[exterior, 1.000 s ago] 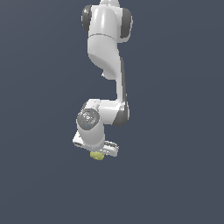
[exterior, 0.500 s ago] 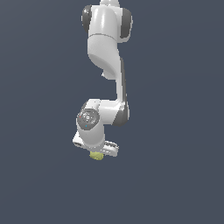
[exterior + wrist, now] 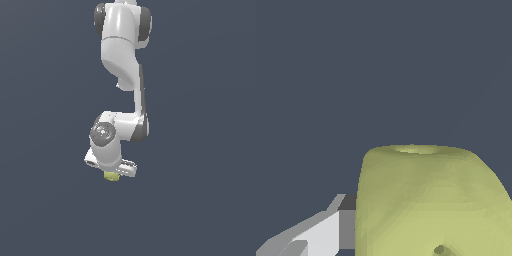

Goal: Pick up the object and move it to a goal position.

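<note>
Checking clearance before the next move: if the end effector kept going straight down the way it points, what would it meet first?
Nothing shows beyond the end effector except the yellow-green object already at its fingers; only flat dark background lies ahead, and its depth is unclear.

Open grey space all round end effector (image 3: pixel 113 172); only object (image 3: pixel 111 176) at fingertips.

The white arm hangs down from the top centre of the exterior view, bends at a grey-capped joint in the middle, and points its gripper (image 3: pixel 114 172) toward the lower centre. One pale finger (image 3: pixel 321 232) presses flat against the object (image 3: pixel 111 175), clamped below the wrist.
</note>
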Robot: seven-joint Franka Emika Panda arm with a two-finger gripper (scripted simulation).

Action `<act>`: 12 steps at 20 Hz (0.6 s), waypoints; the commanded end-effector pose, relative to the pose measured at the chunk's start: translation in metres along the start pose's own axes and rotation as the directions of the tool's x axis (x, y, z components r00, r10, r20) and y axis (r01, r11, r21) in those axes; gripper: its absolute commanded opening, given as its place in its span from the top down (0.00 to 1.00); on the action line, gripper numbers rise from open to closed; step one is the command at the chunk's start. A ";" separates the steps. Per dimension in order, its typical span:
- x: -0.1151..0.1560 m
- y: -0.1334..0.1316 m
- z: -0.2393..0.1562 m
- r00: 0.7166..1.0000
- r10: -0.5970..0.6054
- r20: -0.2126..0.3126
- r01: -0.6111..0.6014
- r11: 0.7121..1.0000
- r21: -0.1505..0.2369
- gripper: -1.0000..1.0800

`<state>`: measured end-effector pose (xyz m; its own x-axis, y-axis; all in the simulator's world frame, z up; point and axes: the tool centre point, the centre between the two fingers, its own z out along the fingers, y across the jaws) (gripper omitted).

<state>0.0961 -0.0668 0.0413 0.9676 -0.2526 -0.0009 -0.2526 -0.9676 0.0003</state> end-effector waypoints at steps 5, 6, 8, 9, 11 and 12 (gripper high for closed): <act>-0.017 -0.009 -0.006 1.000 0.000 -0.001 0.000 1.000 0.000 1.00; -0.021 -0.012 -0.007 1.000 0.000 -0.001 0.000 1.000 0.000 1.00; -0.030 -0.016 -0.010 1.000 0.000 -0.001 0.000 1.000 0.000 1.00; -0.035 -0.019 -0.011 1.000 0.000 -0.001 0.000 1.000 0.000 1.00; -0.046 -0.025 -0.015 1.000 0.000 -0.001 0.000 1.000 0.000 1.00; -0.052 -0.028 -0.017 1.000 0.000 -0.001 0.000 1.000 0.000 1.00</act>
<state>0.0599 -0.0336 0.0551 0.9675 -0.2528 -0.0009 -0.2528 -0.9675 0.0004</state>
